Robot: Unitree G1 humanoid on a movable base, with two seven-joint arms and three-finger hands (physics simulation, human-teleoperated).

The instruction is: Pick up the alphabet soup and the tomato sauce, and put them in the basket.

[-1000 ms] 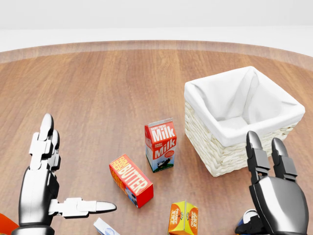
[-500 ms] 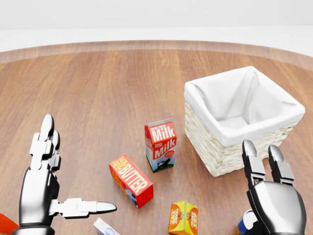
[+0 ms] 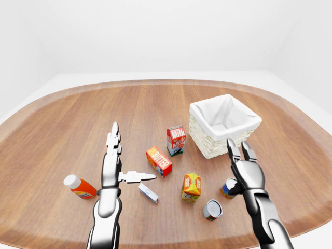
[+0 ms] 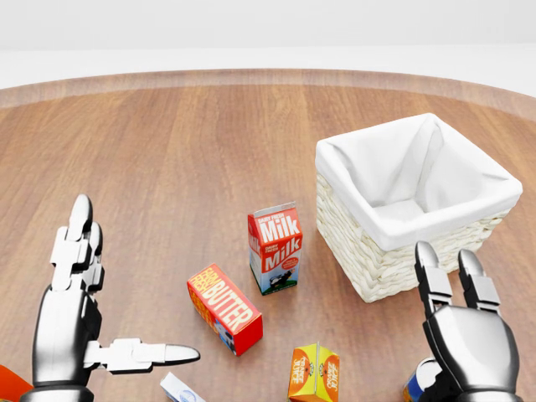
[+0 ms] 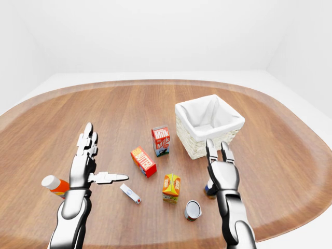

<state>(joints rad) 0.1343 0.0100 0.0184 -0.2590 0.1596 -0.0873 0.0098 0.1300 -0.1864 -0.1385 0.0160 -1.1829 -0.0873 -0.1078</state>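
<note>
The right hand (image 3: 243, 171), fingers wide, stands over a blue-labelled can (image 3: 228, 188) near the basket (image 3: 224, 124); the left hand (image 3: 115, 166) is spread wide too.

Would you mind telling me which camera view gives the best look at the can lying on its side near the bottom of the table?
The left-eye view: the can shows whole, silver end toward the camera, clear of the right robot hand. The right-eye view shows it whole too, but smaller. The head view cuts it off entirely below its bottom edge.
</note>
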